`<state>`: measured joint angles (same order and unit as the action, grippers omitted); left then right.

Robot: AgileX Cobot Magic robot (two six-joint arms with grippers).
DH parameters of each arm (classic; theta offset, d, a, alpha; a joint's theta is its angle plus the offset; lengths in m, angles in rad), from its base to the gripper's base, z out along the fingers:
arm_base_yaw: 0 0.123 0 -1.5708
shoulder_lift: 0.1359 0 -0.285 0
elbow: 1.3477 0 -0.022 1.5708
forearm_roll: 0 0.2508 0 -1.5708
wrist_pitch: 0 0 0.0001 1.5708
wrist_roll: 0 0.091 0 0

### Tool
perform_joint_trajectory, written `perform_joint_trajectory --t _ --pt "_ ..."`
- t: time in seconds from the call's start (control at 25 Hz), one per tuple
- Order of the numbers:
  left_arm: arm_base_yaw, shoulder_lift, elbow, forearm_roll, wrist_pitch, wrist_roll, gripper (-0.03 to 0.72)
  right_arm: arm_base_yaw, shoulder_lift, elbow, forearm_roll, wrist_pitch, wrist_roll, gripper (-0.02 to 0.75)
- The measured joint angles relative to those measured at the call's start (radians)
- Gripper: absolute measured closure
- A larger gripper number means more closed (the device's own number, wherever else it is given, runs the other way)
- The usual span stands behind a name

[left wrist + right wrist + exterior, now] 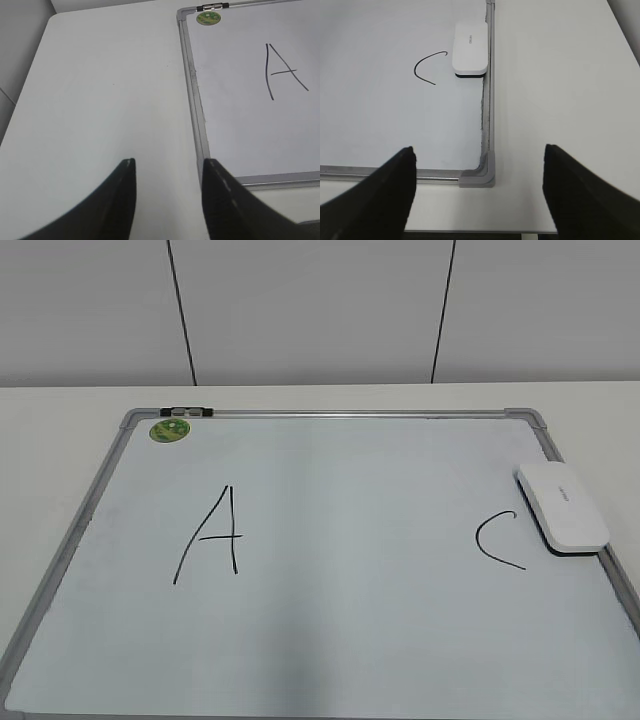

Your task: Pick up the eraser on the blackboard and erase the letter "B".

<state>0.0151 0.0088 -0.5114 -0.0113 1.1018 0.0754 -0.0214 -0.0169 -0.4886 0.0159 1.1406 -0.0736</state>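
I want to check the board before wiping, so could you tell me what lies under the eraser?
The eraser lies flat on the blackboard by its right frame, beside the C. Only its dark underside edge shows; any marks beneath are covered.

White table point(60, 430) — grey panelled wall point(310, 310) behind, dark seams.

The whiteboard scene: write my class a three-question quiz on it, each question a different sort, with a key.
1. True or false: the letter "B" is visible on the blackboard.
2. Multiple choice: the eraser lies (a) beside the "A", (b) by the board's right frame near the "C", (c) on the green sticker.
3. Fill in: the right gripper is ____ and holds nothing.

Key
1. False: only the "A" and "C" show, with bare board between them.
2. b
3. open; the left gripper is half open.
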Motion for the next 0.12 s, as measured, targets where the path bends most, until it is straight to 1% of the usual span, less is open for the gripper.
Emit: perform_joint_trajectory --t 0.12 --pt "0.0 0.0 0.0 0.0 0.0 0.0 0.372 0.0 0.0 0.0 0.0 0.0 0.0 0.151"
